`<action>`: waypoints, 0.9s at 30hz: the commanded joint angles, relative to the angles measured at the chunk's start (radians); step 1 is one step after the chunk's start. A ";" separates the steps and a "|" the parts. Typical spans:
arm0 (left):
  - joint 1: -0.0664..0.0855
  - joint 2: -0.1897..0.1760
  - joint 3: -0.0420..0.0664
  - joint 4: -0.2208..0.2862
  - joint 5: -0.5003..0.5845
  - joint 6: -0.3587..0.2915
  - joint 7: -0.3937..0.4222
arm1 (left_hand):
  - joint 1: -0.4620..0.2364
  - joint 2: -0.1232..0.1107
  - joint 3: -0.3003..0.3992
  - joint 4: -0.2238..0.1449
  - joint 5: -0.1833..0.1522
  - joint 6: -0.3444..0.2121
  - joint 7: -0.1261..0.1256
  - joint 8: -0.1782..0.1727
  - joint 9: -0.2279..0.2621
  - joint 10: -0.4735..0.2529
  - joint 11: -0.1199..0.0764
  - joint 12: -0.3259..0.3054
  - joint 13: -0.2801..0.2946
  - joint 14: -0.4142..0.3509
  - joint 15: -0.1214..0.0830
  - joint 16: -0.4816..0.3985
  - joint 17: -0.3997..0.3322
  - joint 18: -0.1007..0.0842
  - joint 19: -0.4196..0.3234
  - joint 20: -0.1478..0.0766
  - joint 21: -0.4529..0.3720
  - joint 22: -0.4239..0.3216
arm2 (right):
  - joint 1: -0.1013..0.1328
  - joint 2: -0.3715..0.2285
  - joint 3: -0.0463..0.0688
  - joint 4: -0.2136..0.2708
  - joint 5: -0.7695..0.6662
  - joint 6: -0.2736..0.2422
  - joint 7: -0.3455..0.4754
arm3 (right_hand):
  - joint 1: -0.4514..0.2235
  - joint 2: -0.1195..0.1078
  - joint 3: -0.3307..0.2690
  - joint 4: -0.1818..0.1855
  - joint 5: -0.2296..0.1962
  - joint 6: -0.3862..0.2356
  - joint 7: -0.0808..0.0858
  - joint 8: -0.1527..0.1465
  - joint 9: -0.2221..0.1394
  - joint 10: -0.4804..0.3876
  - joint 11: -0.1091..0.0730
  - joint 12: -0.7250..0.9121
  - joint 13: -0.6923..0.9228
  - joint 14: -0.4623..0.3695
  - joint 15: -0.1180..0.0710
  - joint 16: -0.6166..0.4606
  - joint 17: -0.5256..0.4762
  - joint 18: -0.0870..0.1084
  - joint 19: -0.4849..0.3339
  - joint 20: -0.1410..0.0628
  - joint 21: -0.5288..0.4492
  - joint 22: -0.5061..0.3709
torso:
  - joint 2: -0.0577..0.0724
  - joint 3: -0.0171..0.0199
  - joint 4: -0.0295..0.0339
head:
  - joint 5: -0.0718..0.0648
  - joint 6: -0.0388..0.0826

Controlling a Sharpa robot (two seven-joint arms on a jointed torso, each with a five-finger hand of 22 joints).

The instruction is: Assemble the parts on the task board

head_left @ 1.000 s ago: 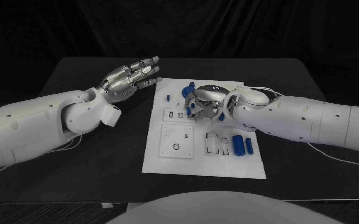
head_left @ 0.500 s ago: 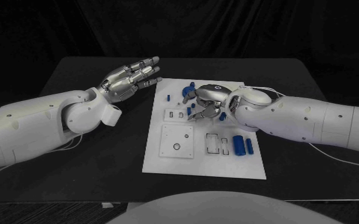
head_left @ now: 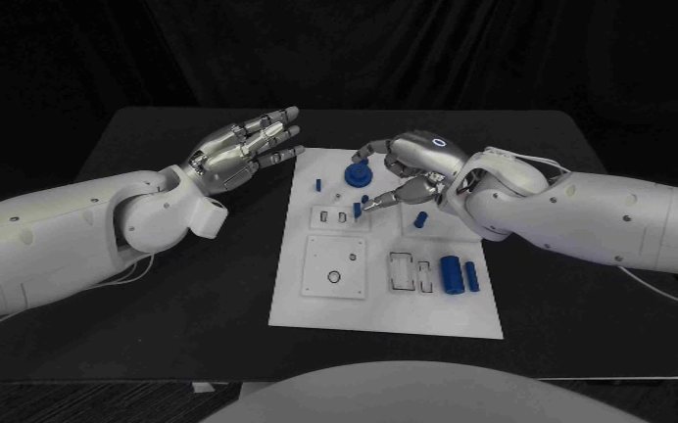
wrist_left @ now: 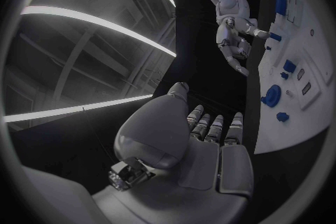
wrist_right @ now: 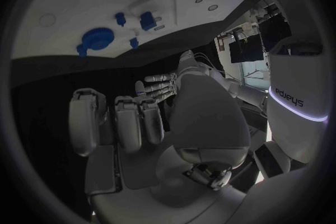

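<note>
Left hand (head_left: 248, 154): raised above the black table (head_left: 169, 286) just beside the task board's left edge, palm open, fingers apart and extended, holding nothing. The left wrist view shows the same hand (wrist_left: 199, 140) with its fingers straight and nothing between them.

Task board (head_left: 339, 301): white plate at the middle of the table, lying flat, with shallow cut-out recesses along its left and centre portions. Judged stiff and unlikely to shift under light contact.

Small blue peg (head_left: 318, 185): upright near the board's far left corner. Judged light and rigid; best pinched at the sides, near the top.

Round blue part (head_left: 359, 174): a knob-like disc at the far end of the board, under the right hand's fingertips. Whether a finger touches it cannot be told. Judged hard plastic, smooth and possibly slippery; the rim offers the surest hold.

Right hand (head_left: 410, 173): poised over the far middle of the board, fingers curved downward and apart. It holds nothing; the right wrist view shows its fingers (wrist_right: 129, 123) with nothing visible between them.

Short blue stub (head_left: 421, 218): upright below the right thumb's tip. Light, easily toppled.

Blue cylinders (head_left: 455, 274): two lying side by side toward the board's near right. Judged light, rigid and prone to roll; grasp across the middle.
</note>
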 commanded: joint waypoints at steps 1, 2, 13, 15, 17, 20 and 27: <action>-0.002 0.001 0.001 0.003 0.000 -0.011 0.045 | -0.036 -0.002 -0.029 0.033 -0.090 -0.002 -0.001 0.005 0.001 0.004 0.005 0.001 0.001 0.001 -0.008 -0.004 -0.002 0.019 0.001 -0.007 -0.002 0.000 | 0.018 -0.037 0.000 0.038 -0.007 -0.085 0.048 | -0.016 0.001 -0.010 0.000 -0.004 0.011 0.000 0.006 -0.001 0.106 -0.003 0.003 0.263 0.105 -0.005 0.003 0.263 0.013 0.011 -0.004 0.008 0.215 | 0.000 0.0007 -0.0016 | 0.001 0.000; -0.002 0.000 0.001 0.004 -0.009 -0.018 0.051 | -0.045 -0.002 -0.041 0.033 -0.128 -0.003 -0.001 0.005 0.001 0.004 0.005 0.001 0.001 0.001 -0.007 -0.004 -0.002 0.019 0.001 -0.006 -0.002 0.000 | 0.025 -0.055 0.000 0.052 -0.007 -0.088 0.050 | -0.029 -0.001 -0.017 0.000 -0.005 0.019 0.002 0.011 -0.001 0.106 -0.002 0.003 0.263 0.105 -0.005 0.003 0.263 0.012 0.013 -0.004 0.011 0.216 | 0.000 0.0008 -0.0015 | 0.002 0.000; 0.006 -0.023 0.002 0.025 -0.294 -0.271 0.144 | -0.081 -0.012 -0.115 0.031 -0.303 0.052 0.052 0.020 0.007 0.128 0.079 0.057 0.034 0.061 0.048 0.094 0.025 0.020 0.087 0.032 0.068 0.036 | 0.054 -0.230 0.000 0.155 0.039 -0.195 0.164 | -0.218 0.167 -0.060 -0.009 -0.006 0.088 0.007 0.055 -0.001 0.106 0.002 0.003 0.263 0.105 -0.002 0.003 0.263 -0.003 0.053 -0.001 0.067 0.236 | 0.000 0.0001 -0.0024 | 0.019 0.000; 0.022 -0.021 0.002 0.023 -0.379 -0.344 0.149 | -0.144 -0.031 -0.166 0.030 -0.424 0.153 0.098 0.048 0.020 0.428 0.132 0.191 0.131 0.305 0.073 0.336 0.083 0.006 0.343 0.035 0.238 0.112 | 0.059 -0.246 0.000 0.160 0.066 -0.229 0.188 | -0.230 0.234 -0.053 -0.009 0.008 0.128 0.009 0.083 0.006 0.106 0.003 0.003 0.263 0.105 0.002 0.003 0.263 -0.011 0.072 0.000 0.094 0.246 | -0.001 -0.0002 -0.0026 | 0.019 0.000; 0.042 -0.018 0.002 0.021 -0.474 -0.411 0.138 | -0.172 -0.040 -0.193 0.029 -0.482 0.332 0.096 0.098 0.047 0.611 0.203 0.352 0.198 0.540 0.100 0.526 0.141 -0.021 0.580 0.031 0.368 0.167 | 0.064 -0.257 0.000 0.161 0.088 -0.249 0.198 | -0.207 0.254 -0.058 -0.010 0.040 0.139 0.008 0.096 0.007 0.106 0.004 0.003 0.263 0.105 0.001 0.003 0.263 -0.014 0.080 0.002 0.105 0.251 | -0.001 0.0000 -0.0024 | 0.018 0.000; 0.080 -0.011 0.002 0.022 -0.658 -0.503 0.080 | -0.175 -0.039 -0.217 0.023 -0.458 0.493 0.125 0.168 0.076 0.677 0.137 0.737 0.420 0.662 0.033 0.870 0.296 0.014 0.775 0.003 0.491 0.223 | 0.073 -0.261 0.000 0.158 0.125 -0.253 0.192 | -0.204 0.293 -0.070 -0.009 0.094 0.153 0.007 0.113 0.010 0.106 0.005 0.003 0.263 0.105 0.002 0.003 0.263 -0.018 0.089 0.003 0.118 0.255 | 0.000 0.0029 -0.0001 | 0.016 0.000; 0.206 0.044 0.002 0.035 -1.034 -0.434 -0.240 | -0.136 -0.027 -0.181 0.030 -0.381 0.597 0.065 0.294 0.110 1.427 0.026 1.514 1.416 1.382 -0.086 1.535 1.295 -0.041 1.151 -0.110 1.124 0.814 | 0.084 -0.257 0.000 0.143 0.167 -0.260 0.182 | -0.182 0.349 -0.088 -0.010 0.200 0.184 0.007 0.144 0.014 0.106 0.017 0.003 0.263 0.105 0.010 0.003 0.263 -0.024 0.104 0.010 0.138 0.263 | -0.001 0.0110 -0.0073 | 0.019 0.000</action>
